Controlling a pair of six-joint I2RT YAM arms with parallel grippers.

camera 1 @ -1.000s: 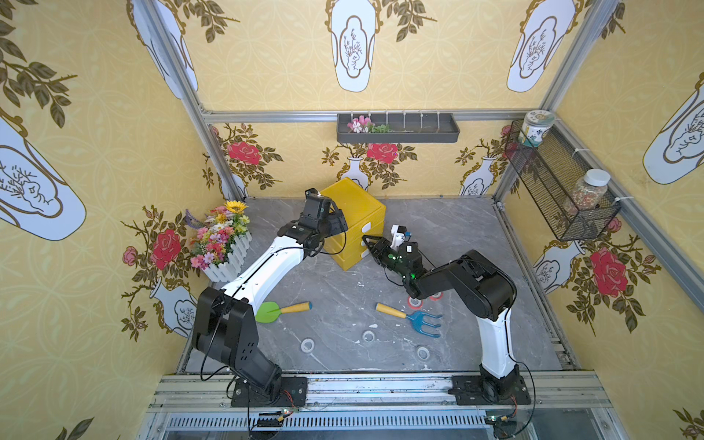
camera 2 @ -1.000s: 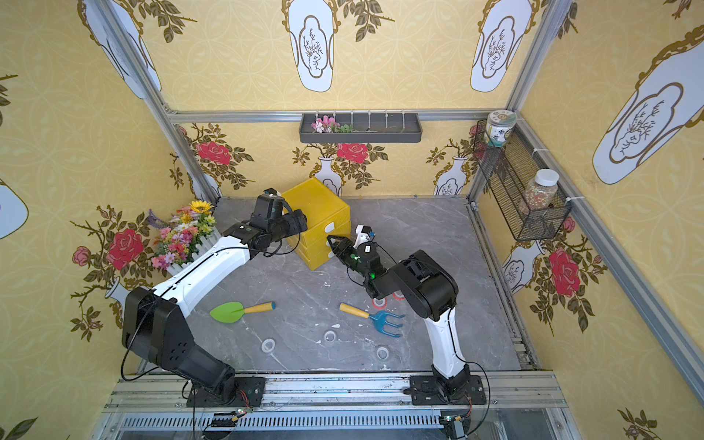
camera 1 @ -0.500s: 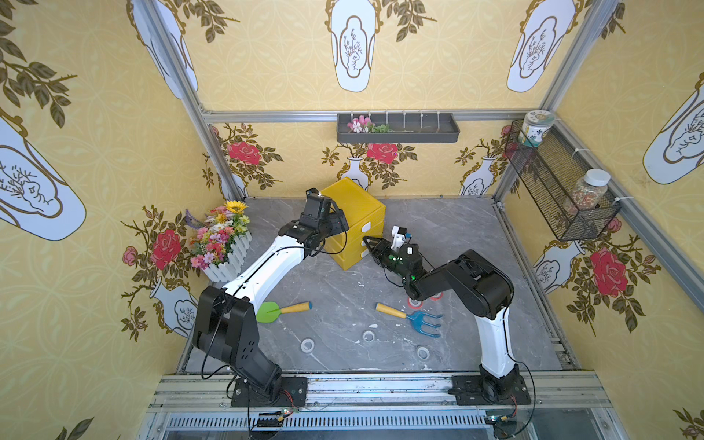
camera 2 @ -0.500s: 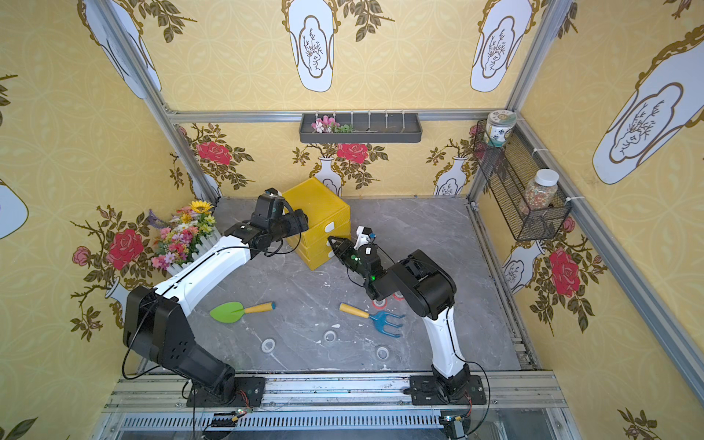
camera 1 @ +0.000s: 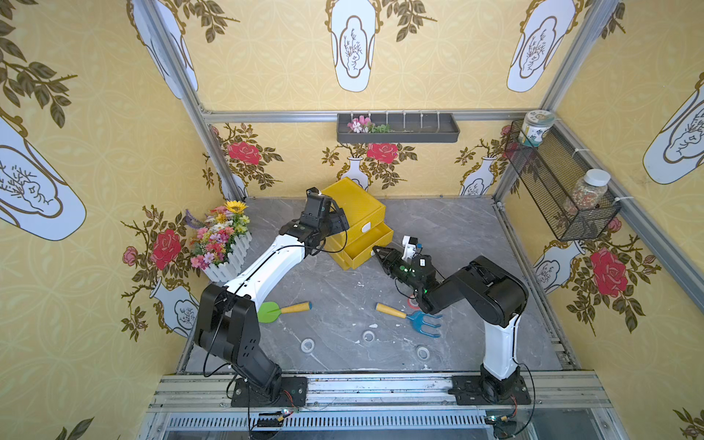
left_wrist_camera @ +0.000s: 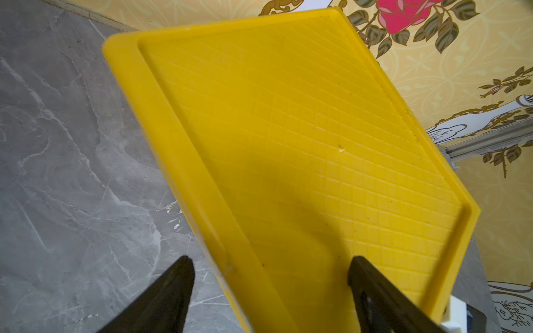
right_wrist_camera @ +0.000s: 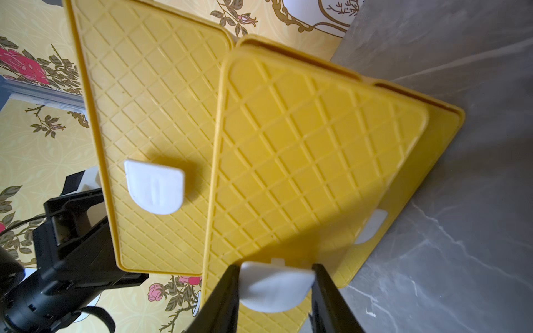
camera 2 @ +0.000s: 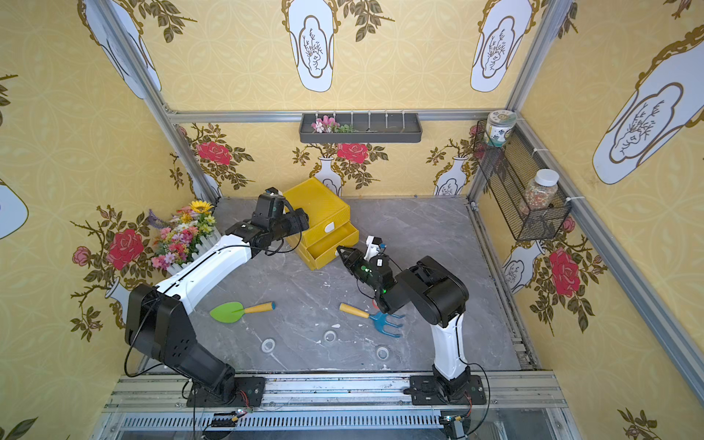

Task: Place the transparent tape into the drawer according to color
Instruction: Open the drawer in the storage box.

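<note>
right tool (right_wrist_camera: 275, 276) tight on white drawer handle (right_wrist_camera: 274, 291), tape rolls (camera 1: 308, 345) well apart from it

Three clear rolls (camera 1: 368, 336), one red roll (camera 1: 411, 303) half hidden, three drawers (right_wrist_camera: 317, 150), one shovel (camera 1: 284, 309), one rake (camera 1: 419, 322), two jars (camera 1: 586, 192), two arms (camera 1: 266, 270), one flower box (camera 1: 228, 255).

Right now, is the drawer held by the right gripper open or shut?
Open: the drawer juts out of the yellow cabinet, interior visible; the right gripper clamps its white handle.
</note>
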